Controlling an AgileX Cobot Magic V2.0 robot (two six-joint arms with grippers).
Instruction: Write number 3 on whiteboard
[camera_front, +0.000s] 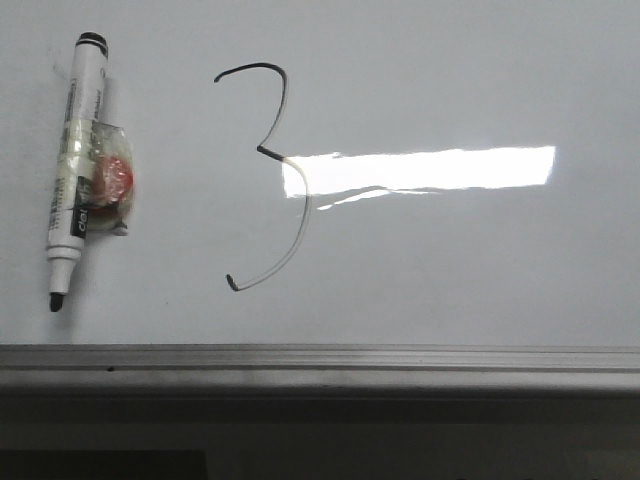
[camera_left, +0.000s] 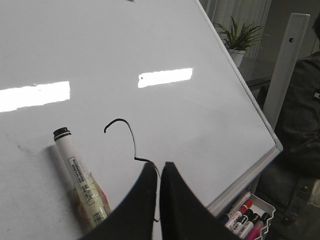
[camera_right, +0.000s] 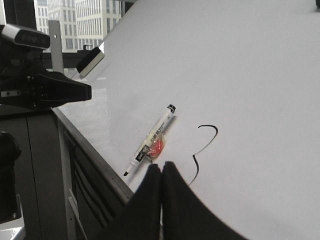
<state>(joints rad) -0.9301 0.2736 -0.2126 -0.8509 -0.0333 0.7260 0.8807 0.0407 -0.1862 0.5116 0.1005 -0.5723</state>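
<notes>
Front view: 1 number 3 (camera_front: 270, 180), 1 marker (camera_front: 78, 170) on whiteboard (camera_front: 450, 270).

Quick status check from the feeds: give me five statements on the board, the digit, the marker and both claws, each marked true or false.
1. A 3 is drawn on the whiteboard. True.
2. The marker is held by the left claw. False: it is stuck to the board, left of the digit in the front view, and the claw holds nothing.
3. The marker is uncapped, its tip bare. True.
4. The right claw is wide open. False: its fingers are pressed together.
5. The light glare sits clear of the digit. False: it overlaps the middle of the 3.
</notes>
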